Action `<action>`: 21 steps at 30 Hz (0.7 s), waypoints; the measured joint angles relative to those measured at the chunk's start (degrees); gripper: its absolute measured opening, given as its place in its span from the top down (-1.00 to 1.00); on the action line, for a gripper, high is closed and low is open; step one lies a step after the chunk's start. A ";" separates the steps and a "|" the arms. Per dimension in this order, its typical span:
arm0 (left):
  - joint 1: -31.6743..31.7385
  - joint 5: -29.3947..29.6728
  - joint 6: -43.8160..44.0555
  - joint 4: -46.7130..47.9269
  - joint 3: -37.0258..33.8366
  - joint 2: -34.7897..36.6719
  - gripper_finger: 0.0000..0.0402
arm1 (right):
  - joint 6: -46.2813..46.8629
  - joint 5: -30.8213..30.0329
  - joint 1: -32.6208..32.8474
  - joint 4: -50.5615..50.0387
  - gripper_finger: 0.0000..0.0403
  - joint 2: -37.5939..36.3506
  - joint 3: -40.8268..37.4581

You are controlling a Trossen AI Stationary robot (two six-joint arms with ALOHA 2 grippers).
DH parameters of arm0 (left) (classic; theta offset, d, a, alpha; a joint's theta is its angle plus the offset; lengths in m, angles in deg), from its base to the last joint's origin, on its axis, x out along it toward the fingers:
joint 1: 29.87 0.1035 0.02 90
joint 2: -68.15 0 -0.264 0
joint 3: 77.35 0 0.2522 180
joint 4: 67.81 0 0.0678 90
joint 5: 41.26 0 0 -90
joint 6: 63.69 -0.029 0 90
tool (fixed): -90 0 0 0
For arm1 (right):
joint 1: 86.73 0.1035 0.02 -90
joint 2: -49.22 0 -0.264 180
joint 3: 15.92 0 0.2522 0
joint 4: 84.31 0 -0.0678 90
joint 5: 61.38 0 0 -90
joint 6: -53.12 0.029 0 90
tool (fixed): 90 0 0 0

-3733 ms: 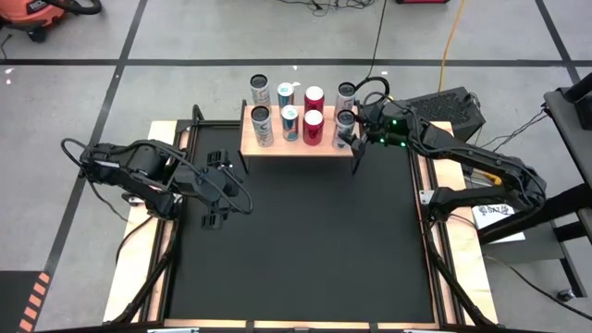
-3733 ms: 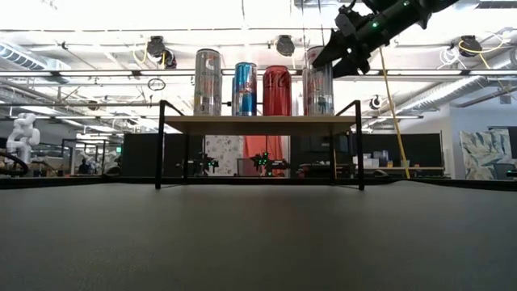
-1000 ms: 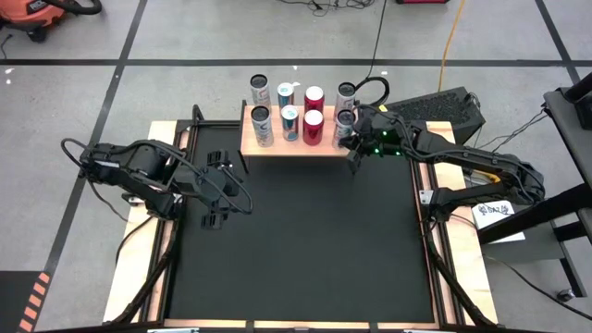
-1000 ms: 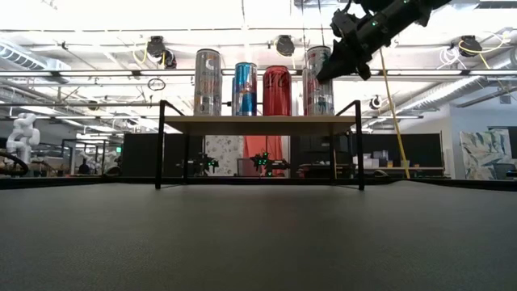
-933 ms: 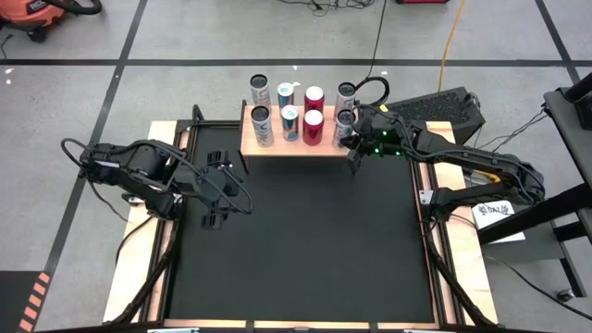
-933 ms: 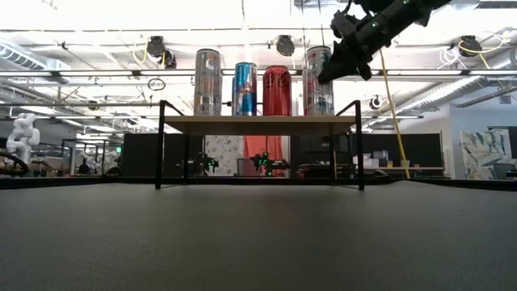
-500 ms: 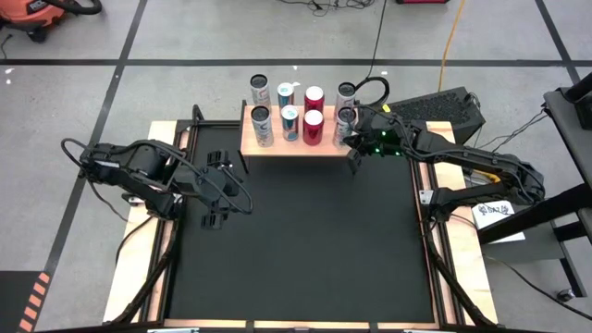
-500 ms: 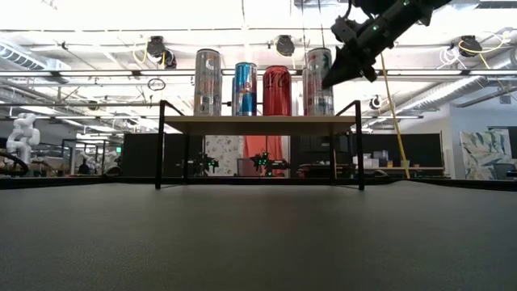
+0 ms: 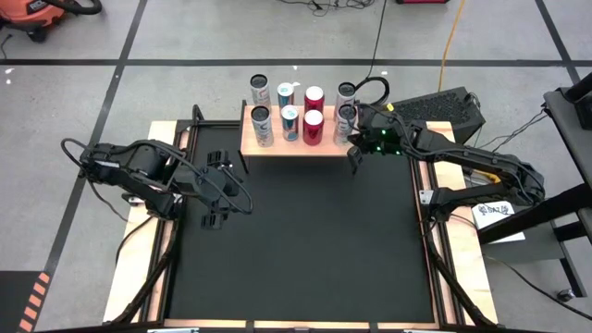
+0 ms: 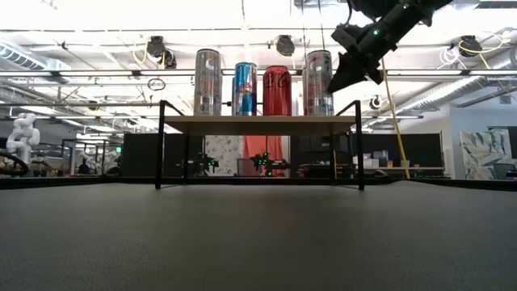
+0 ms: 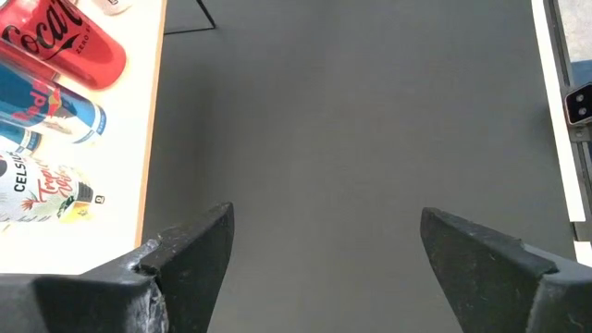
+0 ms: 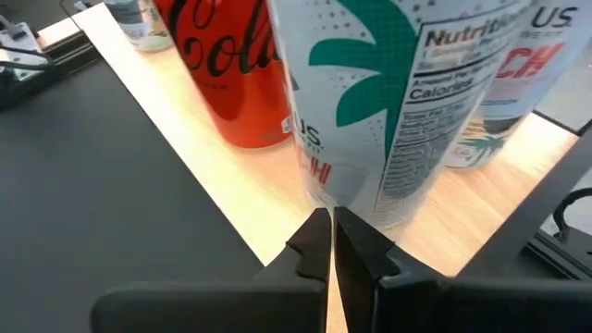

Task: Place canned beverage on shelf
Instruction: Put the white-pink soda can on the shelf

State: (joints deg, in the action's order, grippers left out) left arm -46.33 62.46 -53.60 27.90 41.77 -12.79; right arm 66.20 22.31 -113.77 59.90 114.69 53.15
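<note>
Nearest the camera, the large black mat (image 9: 296, 240) covering the tabletop lay bare, and on its left side the left gripper (image 9: 216, 190) waited high over it with its jaws well apart and nothing between them. Farther back stood the small light-wood shelf on thin black metal legs (image 9: 298, 146), carrying two rows of cans. At its right front corner the white canned beverage with the teal leaf print (image 12: 388, 102) stood upright on the board, next to a red cola can (image 12: 231, 74). The right gripper (image 12: 331, 242) hung just in front of that white can, near its base, with its jaws pressed together and holding nothing, so the can appeared already set down and released. The step in hand looked like pushing the white can farther back on the shelf with the closed jaws, and to do that well the wrist would have needed to move straight toward the back of the shelf, without turning or dropping. A sideways sweep risked tipping the white can, which stood close to the board's front edge, or nudging it into the red can. Behind the front row, the rear cans (image 9: 285, 92) stood undisturbed.
</note>
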 joint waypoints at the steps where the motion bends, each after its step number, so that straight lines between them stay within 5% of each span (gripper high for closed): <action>1: -0.01 0.00 0.00 0.00 0.00 0.00 -0.71 | 0.13 -0.03 -0.01 -0.05 1.00 0.00 0.00; 21: 0.00 0.00 0.00 0.00 0.00 0.00 -0.71 | 1.02 -2.95 -0.01 -0.03 1.00 -0.11 0.00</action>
State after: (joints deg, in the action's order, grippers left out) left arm -46.33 62.46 -53.60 27.90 41.77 -12.79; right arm 67.22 19.36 -113.78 59.87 114.58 53.15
